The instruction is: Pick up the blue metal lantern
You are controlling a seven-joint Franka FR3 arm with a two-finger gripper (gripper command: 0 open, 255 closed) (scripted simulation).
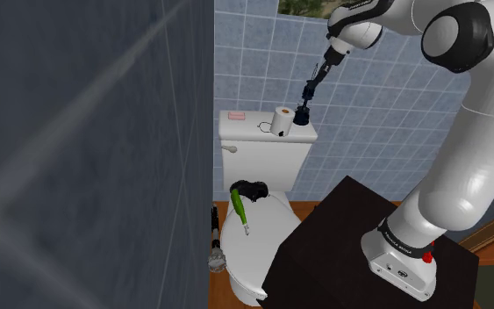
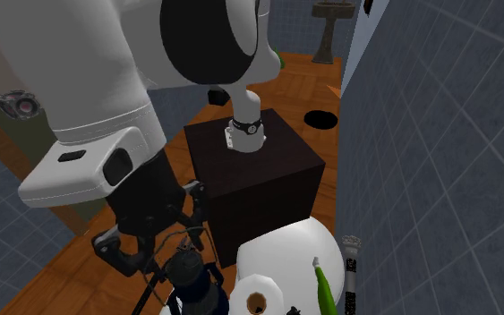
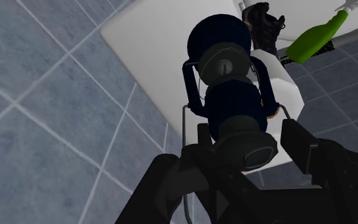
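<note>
While fingers (image 3: 304, 147) stand apart astride its top, dark blue lantern (image 3: 231, 105), bulbous body, thin wire handle.

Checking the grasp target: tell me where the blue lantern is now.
In the shoulder view the dark blue lantern sits on the toilet tank lid, just right of the toilet paper roll, with the gripper directly above it.

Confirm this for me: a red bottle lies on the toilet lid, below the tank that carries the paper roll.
Wrong on colour: the bottle is green, not red. It does lie on the toilet lid, below the tank that carries the paper roll, as the shoulder view shows.
</note>
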